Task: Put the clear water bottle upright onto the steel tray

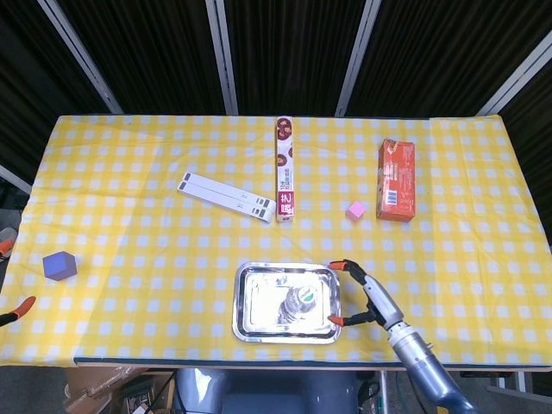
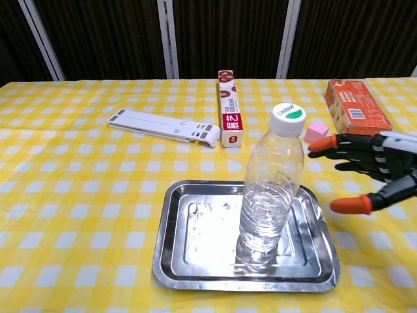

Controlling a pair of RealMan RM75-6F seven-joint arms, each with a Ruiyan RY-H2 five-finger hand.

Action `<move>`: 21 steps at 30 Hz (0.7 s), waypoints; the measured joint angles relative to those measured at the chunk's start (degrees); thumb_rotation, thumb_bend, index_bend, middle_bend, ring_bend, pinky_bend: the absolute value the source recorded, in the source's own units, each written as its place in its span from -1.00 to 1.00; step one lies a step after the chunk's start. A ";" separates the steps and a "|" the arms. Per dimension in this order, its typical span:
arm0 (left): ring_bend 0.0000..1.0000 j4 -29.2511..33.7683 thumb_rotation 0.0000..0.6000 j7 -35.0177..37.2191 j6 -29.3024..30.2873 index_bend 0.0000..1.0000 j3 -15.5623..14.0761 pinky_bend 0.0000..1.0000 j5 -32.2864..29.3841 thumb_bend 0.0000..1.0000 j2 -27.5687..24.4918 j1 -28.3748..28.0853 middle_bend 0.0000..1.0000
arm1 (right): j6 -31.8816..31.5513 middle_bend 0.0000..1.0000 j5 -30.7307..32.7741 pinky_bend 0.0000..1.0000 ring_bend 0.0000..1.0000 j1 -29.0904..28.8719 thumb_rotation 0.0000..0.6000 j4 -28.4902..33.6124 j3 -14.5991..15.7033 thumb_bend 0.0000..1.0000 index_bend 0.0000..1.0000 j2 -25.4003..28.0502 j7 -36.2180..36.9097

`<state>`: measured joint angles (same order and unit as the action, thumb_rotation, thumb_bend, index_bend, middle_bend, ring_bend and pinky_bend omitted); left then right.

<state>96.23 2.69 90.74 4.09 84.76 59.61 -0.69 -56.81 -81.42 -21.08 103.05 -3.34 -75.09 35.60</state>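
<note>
The clear water bottle (image 2: 270, 189) with a white and green cap stands upright on the right half of the steel tray (image 2: 195, 241). From the head view I look down on the bottle's cap (image 1: 304, 299) inside the tray (image 1: 259, 297). My right hand (image 2: 371, 166) hovers just right of the bottle, fingers spread, touching nothing; in the head view the right hand (image 1: 371, 297) sits at the tray's right rim. Only orange fingertips of my left hand (image 1: 13, 315) show at the far left table edge, wide apart and empty.
A long red-and-white box (image 1: 285, 169) and a white folded stand (image 1: 227, 195) lie beyond the tray. An orange box (image 1: 397, 180) and a pink cube (image 1: 354, 210) sit at the back right. A blue cube (image 1: 59, 266) rests at the left.
</note>
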 measured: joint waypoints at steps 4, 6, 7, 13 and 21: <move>-1.00 0.02 1.00 -0.30 -0.07 -0.73 0.10 -1.00 -0.21 -0.57 0.05 -0.02 -1.00 | 1.83 -0.70 -6.58 -1.00 -1.00 -0.37 1.00 0.04 3.37 -0.91 -0.58 7.60 8.23; -1.00 0.09 1.00 -0.54 -0.12 -0.73 0.06 -1.00 -0.17 -0.57 0.09 -0.04 -1.00 | 1.93 -0.70 -10.74 -1.00 -1.00 -0.70 1.00 -0.44 5.17 -0.91 -0.58 11.16 13.28; -1.00 0.12 1.00 -0.75 -0.13 -0.74 0.04 -1.00 -0.12 -0.57 0.14 -0.06 -1.00 | 1.67 -0.70 -12.56 -1.00 -1.00 -0.73 1.00 -0.82 5.83 -0.91 -0.58 12.46 15.25; -1.00 0.01 1.00 -1.35 -0.38 -0.73 0.00 -1.00 0.12 -0.57 0.48 -0.31 -1.00 | -3.68 -0.69 -16.31 -1.00 -0.96 1.38 1.00 -3.67 6.28 -0.91 -0.58 13.87 16.67; -1.00 0.29 1.00 -4.17 -0.75 -0.73 -0.18 -1.00 0.27 -0.57 1.42 -0.65 -1.00 | -16.36 -0.69 -13.46 -1.00 -0.96 7.86 1.00 -11.25 4.23 -0.91 -0.58 8.99 -15.79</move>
<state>96.53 -1.48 90.00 3.91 85.03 61.03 -1.34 -73.17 -94.88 -13.21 91.80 0.89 -66.11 19.81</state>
